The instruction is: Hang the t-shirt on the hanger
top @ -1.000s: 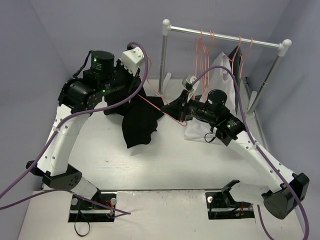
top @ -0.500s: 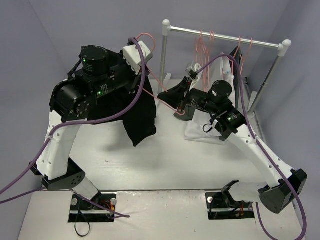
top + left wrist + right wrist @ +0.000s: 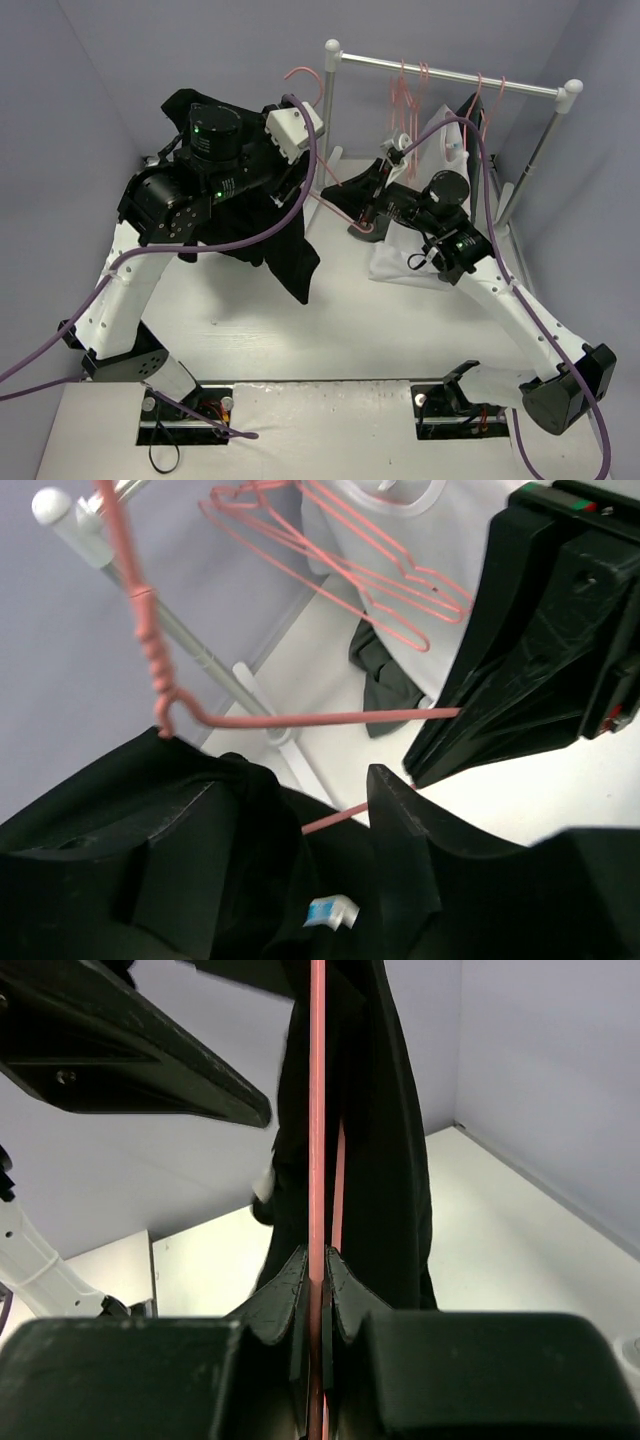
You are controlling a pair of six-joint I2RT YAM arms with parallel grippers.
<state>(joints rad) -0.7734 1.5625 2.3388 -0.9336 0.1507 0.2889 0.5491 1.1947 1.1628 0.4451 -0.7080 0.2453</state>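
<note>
The black t-shirt (image 3: 285,250) hangs on the hanger's end by the left gripper, behind the raised left arm, with its tail dangling above the table. In the left wrist view the fabric (image 3: 265,825) and its white-blue label lie loose between the jaws of my left gripper (image 3: 290,880), which stand apart. The pink wire hanger (image 3: 335,208) runs from its hook near the left wrist down into the shirt. My right gripper (image 3: 362,215) is shut on the hanger's wire (image 3: 317,1110), pinching it between its fingertips (image 3: 318,1255). The left gripper (image 3: 300,185) is close beside the right one.
A metal clothes rack (image 3: 450,75) stands at the back right with spare pink hangers (image 3: 410,95), a white garment (image 3: 432,140) and a dark garment (image 3: 475,115) on it. A small dark grey-green garment (image 3: 385,680) lies on the table by the rack's foot.
The left arm rose and swung right. Its jaws have opened, and the shirt now hangs on the hanger behind the arm. The hanger's hook went up with it. The right gripper kept its hold.
</note>
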